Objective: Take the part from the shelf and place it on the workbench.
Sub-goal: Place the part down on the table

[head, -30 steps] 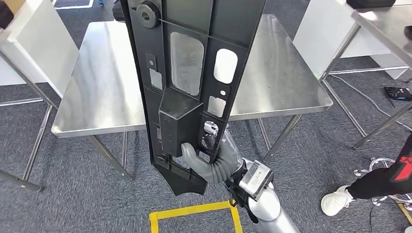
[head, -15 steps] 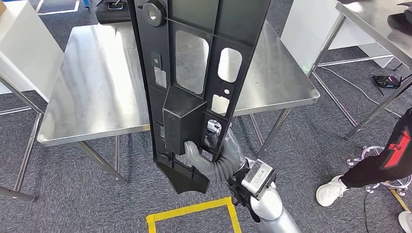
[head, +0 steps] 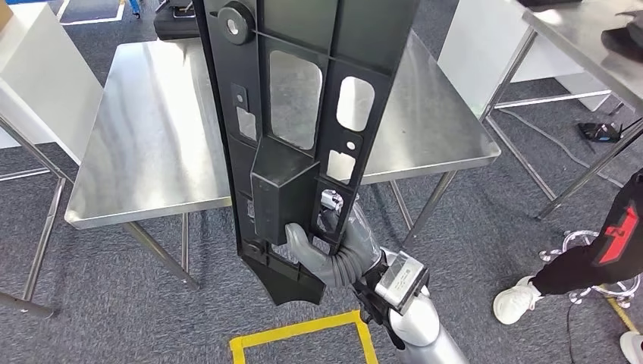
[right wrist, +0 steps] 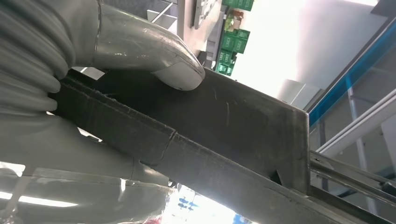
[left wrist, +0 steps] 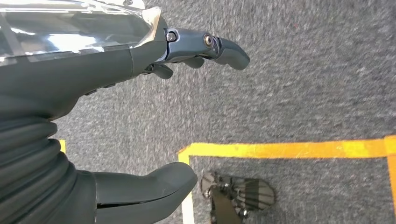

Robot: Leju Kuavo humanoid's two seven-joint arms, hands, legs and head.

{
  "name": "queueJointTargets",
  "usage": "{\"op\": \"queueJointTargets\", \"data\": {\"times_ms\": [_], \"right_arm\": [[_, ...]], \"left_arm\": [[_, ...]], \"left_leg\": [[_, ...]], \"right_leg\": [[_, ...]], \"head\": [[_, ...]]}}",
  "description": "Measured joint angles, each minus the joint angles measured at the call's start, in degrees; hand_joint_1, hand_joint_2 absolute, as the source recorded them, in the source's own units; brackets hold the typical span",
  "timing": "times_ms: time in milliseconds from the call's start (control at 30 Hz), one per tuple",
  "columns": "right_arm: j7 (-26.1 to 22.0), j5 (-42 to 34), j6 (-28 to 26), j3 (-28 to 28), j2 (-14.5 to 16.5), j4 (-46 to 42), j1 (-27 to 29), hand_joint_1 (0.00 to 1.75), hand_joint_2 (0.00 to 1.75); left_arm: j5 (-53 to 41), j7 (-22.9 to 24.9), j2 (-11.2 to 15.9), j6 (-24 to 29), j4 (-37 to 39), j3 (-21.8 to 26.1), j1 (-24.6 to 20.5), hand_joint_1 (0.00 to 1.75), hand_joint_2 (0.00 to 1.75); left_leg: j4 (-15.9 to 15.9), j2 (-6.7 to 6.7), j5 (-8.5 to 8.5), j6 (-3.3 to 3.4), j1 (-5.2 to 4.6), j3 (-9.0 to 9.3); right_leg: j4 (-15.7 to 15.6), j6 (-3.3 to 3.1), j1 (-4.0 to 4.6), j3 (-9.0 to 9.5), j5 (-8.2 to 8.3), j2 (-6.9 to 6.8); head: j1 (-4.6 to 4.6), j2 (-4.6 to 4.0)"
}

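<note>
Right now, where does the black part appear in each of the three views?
Head view: the black part stands upright in the middle, in front of the steel table, gripped low down by the right hand.
Left wrist view: not in it; the left hand hangs over grey carpet.
Right wrist view: the part runs across the middle, under the thumb.
Shared landmark: the right hand's grey thumb on the part.

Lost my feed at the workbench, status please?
Right hand grips black part upright, in front of workbench. Left hand open over carpet. Part not yet placed. Nothing on the near bench surface.
</note>
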Motion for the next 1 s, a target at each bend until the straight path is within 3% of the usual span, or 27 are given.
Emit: {"op": "queueJointTargets", "data": {"times_ms": [100,133,167,200,267,300,367,467,567,600,633,667,733,767,833,1000], "right_arm": [[0.03,0.01,-0.01,0.01,-0.26,0.08,0.25,1.75,1.75],[0.04,0.01,-0.02,0.01,-0.36,0.10,0.32,1.75,1.75],[0.04,0.01,-0.01,0.02,-0.41,0.10,0.35,1.75,1.75],[0.04,0.01,-0.01,0.02,-0.43,0.10,0.34,1.75,1.75],[0.04,0.01,-0.01,0.03,-0.43,0.12,0.32,1.75,1.75],[0.04,0.01,-0.02,0.03,-0.43,0.13,0.31,1.75,1.75],[0.05,-0.02,-0.02,0.03,-0.42,0.14,0.31,1.75,1.75],[0.04,-0.02,-0.02,-0.01,-0.33,0.10,0.22,1.75,1.75],[0.02,-0.02,-0.02,0.00,-0.19,0.13,0.13,1.75,1.75],[0.02,-0.02,-0.02,0.01,-0.19,0.16,0.13,1.75,1.75],[0.02,-0.02,-0.02,0.01,-0.19,0.20,0.13,1.75,1.75],[0.02,-0.02,-0.02,0.02,-0.18,0.22,0.13,1.75,1.75],[0.02,-0.03,-0.02,0.01,-0.14,0.24,0.09,1.75,1.75],[0.01,-0.03,-0.02,0.01,-0.09,0.24,0.04,1.75,1.75],[0.01,-0.03,-0.02,0.02,0.00,0.24,-0.01,1.75,1.75],[0.05,-0.01,-0.03,0.05,0.08,0.19,-0.21,1.75,1.75]], "left_arm": [[0.00,0.07,-0.02,0.20,0.01,0.06,-0.01,0.00,1.75],[0.00,0.09,-0.05,0.24,0.01,0.07,0.00,0.00,1.75],[0.00,0.11,-0.10,0.25,0.01,0.09,0.01,0.00,1.75],[0.00,0.12,-0.15,0.26,0.01,0.10,0.01,0.00,1.75],[0.00,0.13,-0.22,0.28,0.01,0.14,-0.01,0.00,1.75],[0.00,0.13,-0.22,0.30,0.01,0.15,-0.02,0.00,1.75],[0.00,0.17,-0.22,0.32,0.01,0.15,-0.04,0.00,1.75],[0.00,0.22,-0.23,0.34,-0.02,0.16,-0.11,0.00,1.75],[0.00,0.23,-0.27,0.38,-0.01,0.17,-0.03,0.00,1.75],[0.00,0.25,-0.27,0.40,0.00,0.19,0.04,0.00,1.75],[0.00,0.27,-0.27,0.42,0.01,0.21,0.11,0.00,1.75],[-0.01,0.30,-0.26,0.42,0.01,0.24,0.15,0.00,1.75],[-0.03,0.37,-0.23,0.43,0.01,0.29,0.17,0.00,1.75],[-0.05,0.40,-0.23,0.43,0.02,0.32,0.15,0.00,1.75],[-0.08,0.44,-0.22,0.42,0.03,0.34,0.06,0.00,1.75],[-0.09,0.55,-0.26,0.42,0.03,0.54,-0.01,0.00,1.75]], "left_leg": [[-0.02,0.01,-0.17,0.07,0.03,0.12],[-0.01,-0.03,-0.30,-0.03,0.06,0.24],[0.00,-0.09,-0.50,-0.21,0.13,0.47],[0.02,-0.16,-0.76,-0.46,0.20,0.81],[0.12,-0.24,-1.42,-1.15,0.10,1.40],[0.16,-0.24,-1.68,-1.48,-0.02,1.53],[0.13,-0.15,-2.01,-2.01,-0.12,1.63],[2.18,-0.45,-3.49,-2.86,0.26,0.66],[13.26,-1.10,-7.60,-3.38,0.35,-5.63],[16.34,-1.16,-8.08,-3.43,0.36,-7.84],[17.57,-1.20,-7.48,-3.41,0.36,-9.23],[16.31,-1.24,-5.58,-3.29,0.37,-9.40],[9.33,-1.39,-0.36,-2.85,0.36,-7.24],[5.74,-1.54,1.42,-2.62,0.27,-5.79],[2.37,-1.78,2.13,-2.20,0.02,-4.25],[1.24,-1.76,1.69,-0.95,0.10,-3.16]], "right_leg": [[10.64,0.13,-0.22,-5.73,-3.36,0.02],[10.97,0.51,-0.29,-6.12,-2.98,0.01],[8.84,1.04,-0.39,-5.27,-1.67,-0.01],[4.77,1.57,-0.52,-3.38,0.20,-0.12],[-2.87,1.68,-0.53,0.52,2.81,-0.41],[-4.82,1.23,-0.43,1.59,3.24,-0.46],[-5.35,0.08,-0.15,1.97,3.02,-0.23],[-5.48,-1.29,-0.66,2.43,2.58,0.15],[-5.52,-2.47,-0.63,3.27,1.87,0.29],[-5.52,-2.70,-0.53,3.52,1.66,0.39],[-5.51,-2.83,-0.45,3.82,1.42,0.55],[-5.51,-2.84,-0.41,4.22,1.15,0.74],[-5.51,-2.60,-0.38,5.11,0.50,1.07],[-5.49,-2.36,-0.18,5.40,0.18,1.19],[-5.48,-1.83,0.10,5.40,-0.17,1.36],[-4.49,-0.64,0.16,4.99,-1.11,1.10]], "head": [[0.15,0.00],[0.15,0.00],[0.15,0.00],[0.15,0.00],[0.14,0.01],[0.14,0.01],[0.10,0.01],[0.05,0.00],[0.01,0.00],[0.01,0.00],[0.00,0.00],[0.00,0.00],[0.02,0.00],[0.03,0.00],[0.04,0.00],[0.12,0.00]]}}
